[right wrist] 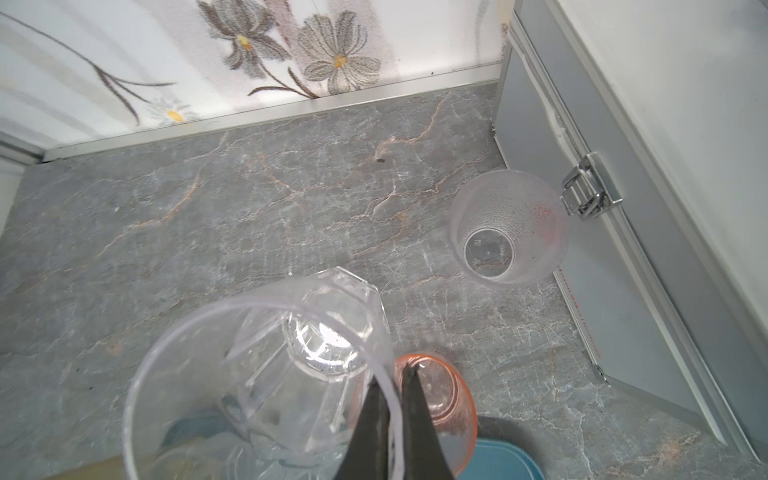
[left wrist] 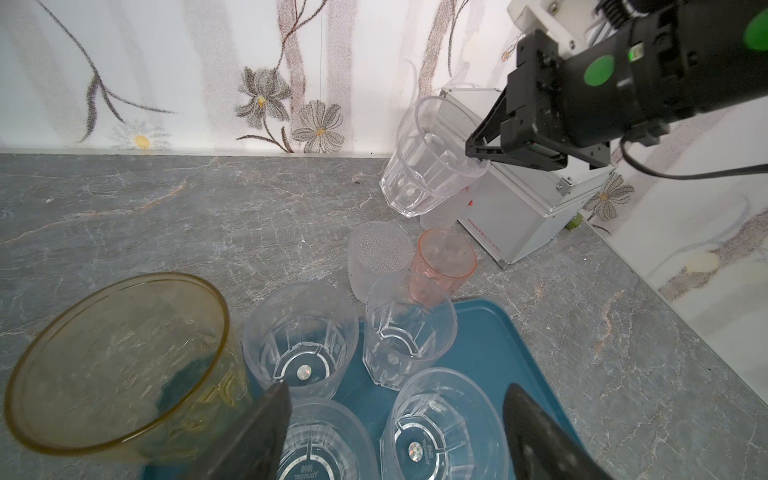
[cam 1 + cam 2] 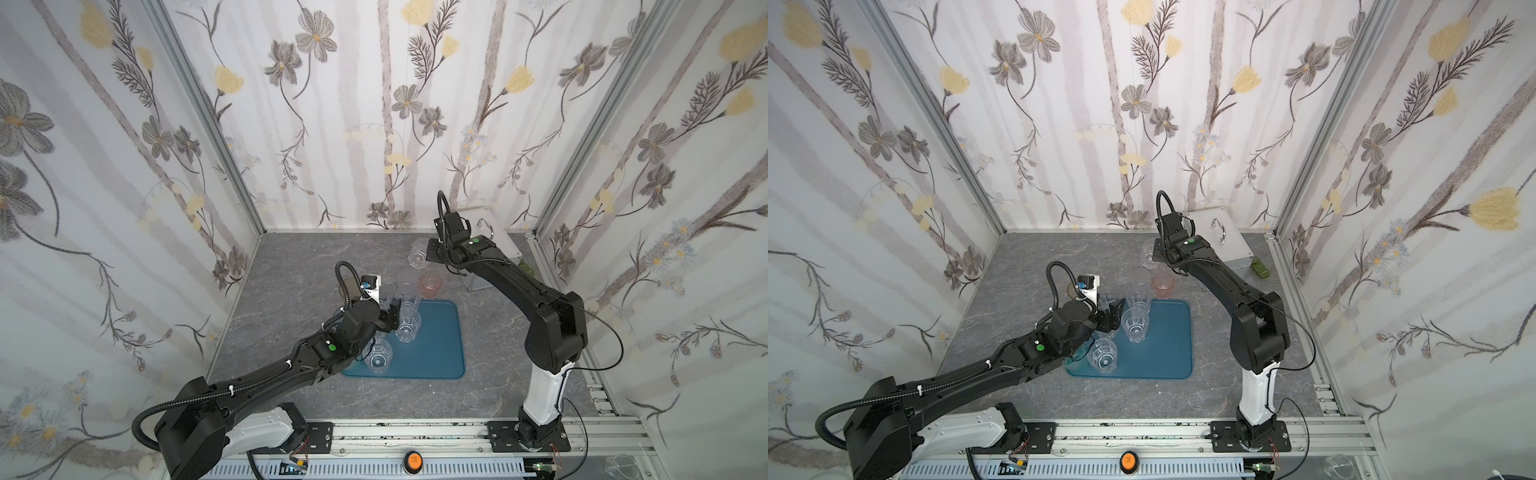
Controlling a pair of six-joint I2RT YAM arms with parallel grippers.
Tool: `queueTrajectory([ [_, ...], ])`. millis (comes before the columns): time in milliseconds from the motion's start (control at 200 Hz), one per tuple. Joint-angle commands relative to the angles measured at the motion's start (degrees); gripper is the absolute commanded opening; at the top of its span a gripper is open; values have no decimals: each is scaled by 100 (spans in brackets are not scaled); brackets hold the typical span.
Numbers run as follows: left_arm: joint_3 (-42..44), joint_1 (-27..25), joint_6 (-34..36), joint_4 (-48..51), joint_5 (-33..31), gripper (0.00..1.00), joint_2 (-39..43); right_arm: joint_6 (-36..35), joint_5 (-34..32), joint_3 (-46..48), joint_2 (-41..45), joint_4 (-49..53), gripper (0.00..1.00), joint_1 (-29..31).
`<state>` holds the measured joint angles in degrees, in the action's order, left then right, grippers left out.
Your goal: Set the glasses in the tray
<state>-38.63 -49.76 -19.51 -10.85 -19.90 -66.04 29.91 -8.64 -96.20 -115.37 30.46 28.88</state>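
Right wrist view: right jaws shut on rim of clear faceted tumbler [image 1: 270,374], seemingly lifted; left wrist view: left jaws wide open, empty, above teal-blue tray [image 2: 519,332].

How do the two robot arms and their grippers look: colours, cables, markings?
The left arm and the right arm are black, each with a white segment near its base, a round green dot and a looped, ribbed black hose. The left gripper and the right gripper have dark, tapered fingers.
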Motion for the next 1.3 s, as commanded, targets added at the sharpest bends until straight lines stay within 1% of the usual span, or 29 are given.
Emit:
queueTrajectory([
  [0, 4, 1, -40, -145, -150, 83, 135, -28, 528, 469, 562, -252, 2, 60],
  [130, 48, 10, -217, -145, -199, 83, 407, -10, 1109, 1451, 1606, -479, 2, 169],
  [215, 31, 19, -246, -137, -210, 83, 436, -3, 1172, 1919, 2170, -293, 2, 187],
  [325, 11, -10, -263, -128, -172, 82, 319, -41, 1098, 2436, 2865, 89, 2, 186],
  [430, -4, -125, -327, -122, -163, 81, 148, -34, 888, 2920, 3381, 484, 3, 237],
  [605, -108, -305, -560, -136, -140, 81, -181, 198, 251, 3740, 3935, 935, 3, 730],
  [695, -129, -331, -580, -145, -137, 81, -336, 410, -14, 4110, 3994, 1052, 3, 1032],
  [780, -103, -342, -593, -143, -157, 81, -361, 614, -19, 4344, 3969, 1058, 3, 1323],
  [889, 60, -342, -707, -154, -500, 82, -190, 892, 12, 4470, 3834, 845, 3, 1769],
  [989, 192, -327, -739, -154, -787, 82, -36, 981, -32, 4260, 3414, 755, 3, 2222],
  [1079, 270, -321, -751, -145, -831, 82, 70, 982, -111, 3954, 2964, 750, 3, 2576],
  [1204, 351, -323, -823, -145, -907, 82, 183, 885, -85, 3571, 2438, 779, 3, 2911],
  [1229, 369, -319, -834, -145, -918, 82, 202, 856, -92, 3508, 2220, 807, 3, 2969],
  [1294, 413, -323, -884, -145, -945, 82, 247, 802, -94, 3393, 2025, 882, 3, 3055],
])
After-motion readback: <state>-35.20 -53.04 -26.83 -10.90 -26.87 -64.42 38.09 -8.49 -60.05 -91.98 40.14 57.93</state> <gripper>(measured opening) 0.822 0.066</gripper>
